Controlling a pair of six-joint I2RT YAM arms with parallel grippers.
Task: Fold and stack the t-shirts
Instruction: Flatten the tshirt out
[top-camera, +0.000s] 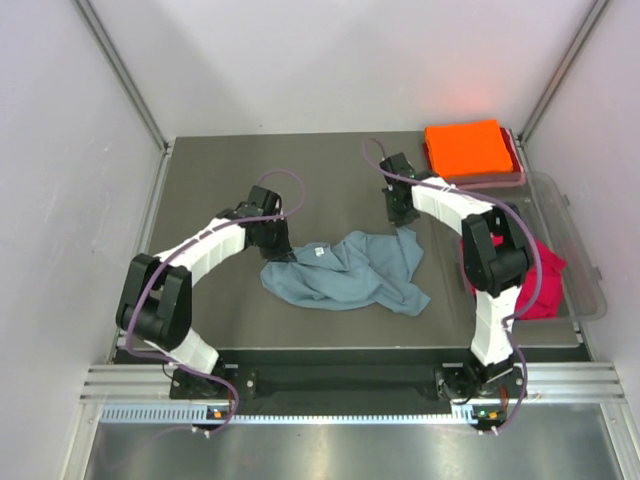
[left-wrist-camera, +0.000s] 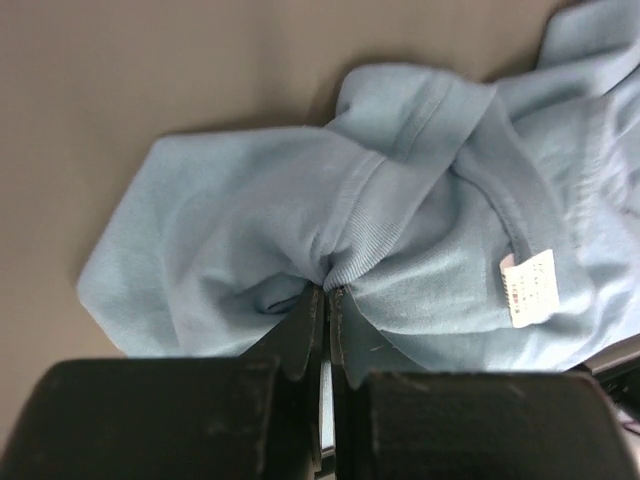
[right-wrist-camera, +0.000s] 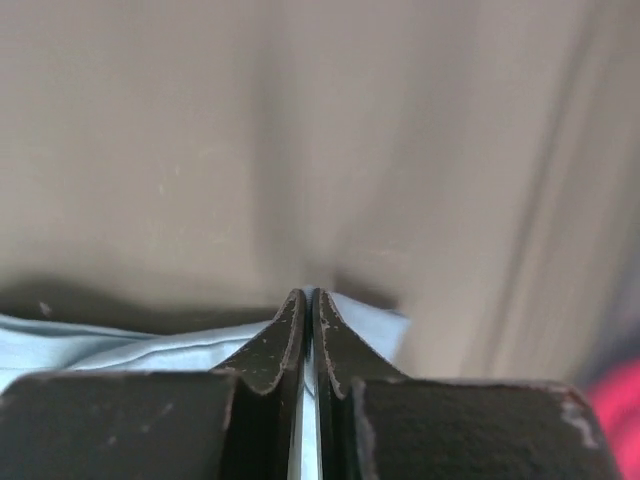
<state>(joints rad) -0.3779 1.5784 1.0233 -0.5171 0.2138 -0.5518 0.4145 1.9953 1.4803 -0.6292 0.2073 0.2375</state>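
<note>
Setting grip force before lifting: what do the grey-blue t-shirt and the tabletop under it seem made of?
The grey-blue t-shirt looks like soft matte knit, probably cotton jersey: ribbed collar band, stitched hems, loose bunched folds. The tabletop looks like a hard, smooth, dull grey-brown sheet, flat with a faint sheen; metal or laminate, cannot tell which.
</note>
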